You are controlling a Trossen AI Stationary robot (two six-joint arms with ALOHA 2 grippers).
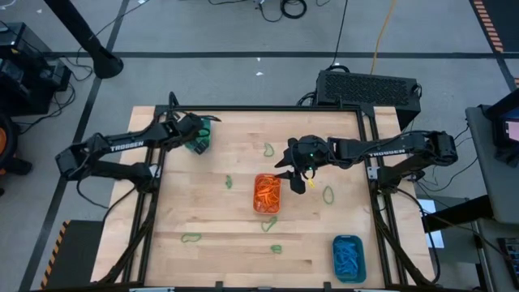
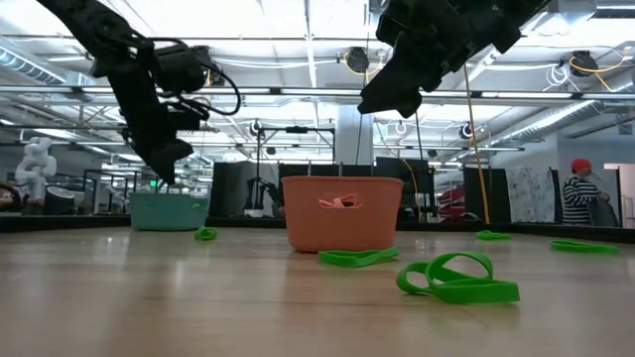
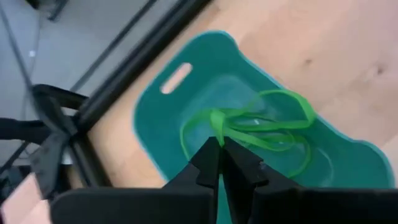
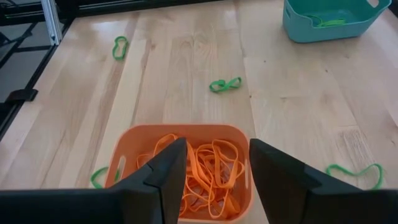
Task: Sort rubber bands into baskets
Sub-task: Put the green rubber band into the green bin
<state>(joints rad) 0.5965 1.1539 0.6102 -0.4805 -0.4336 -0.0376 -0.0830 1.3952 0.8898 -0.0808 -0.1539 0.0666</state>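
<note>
My left gripper (image 1: 195, 135) hovers over the teal basket (image 1: 200, 144) at the table's back left. Its fingers are shut, with a green rubber band (image 3: 261, 124) pinched at the tips and draping into that basket (image 3: 186, 56). My right gripper (image 1: 297, 169) hangs open just beside and above the orange basket (image 1: 267, 193), with nothing between its fingers (image 4: 165, 174). Several orange bands (image 4: 214, 168) fill that basket (image 4: 186, 129). A blue basket (image 1: 349, 258) holding blue bands sits at the front right.
Loose green bands lie on the wood around the orange basket: one (image 1: 268, 149) behind it, one (image 1: 328, 194) to its right, one (image 1: 229, 182) to its left, others (image 1: 190, 238) nearer the front. A person (image 2: 577, 193) stands far behind the table.
</note>
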